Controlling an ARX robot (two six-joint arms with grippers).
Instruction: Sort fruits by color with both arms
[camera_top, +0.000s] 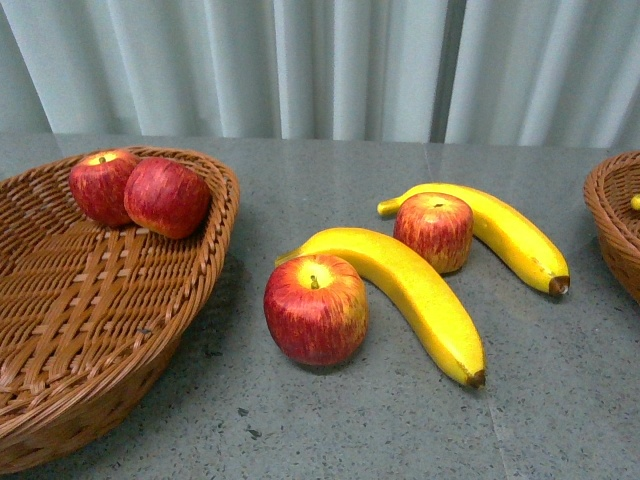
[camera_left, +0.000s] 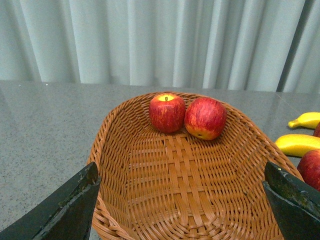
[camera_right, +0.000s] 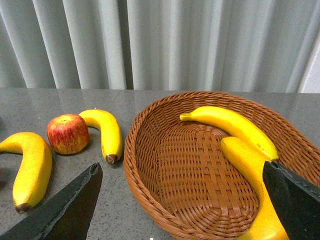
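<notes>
Front view: a wicker left basket (camera_top: 218, 230) holds a stem-up apple (camera_top: 100, 185) and a tilted apple (camera_top: 167, 196), touching each other at its far end. On the grey worktop (camera_top: 330, 420) a near apple (camera_top: 315, 308) lies against a near banana (camera_top: 410, 290), and a far apple (camera_top: 433, 231) sits against a far banana (camera_top: 505, 232). A right basket (camera_top: 612, 215) shows at the edge. Left wrist view: the left claw (camera_left: 180, 205) is spread wide and empty, facing into the left basket. Right wrist view: the right claw (camera_right: 180, 205) is likewise spread, gripping nothing, facing the right basket, where a rear banana (camera_right: 235, 125) and a closer banana (camera_right: 250, 165) lie.
</notes>
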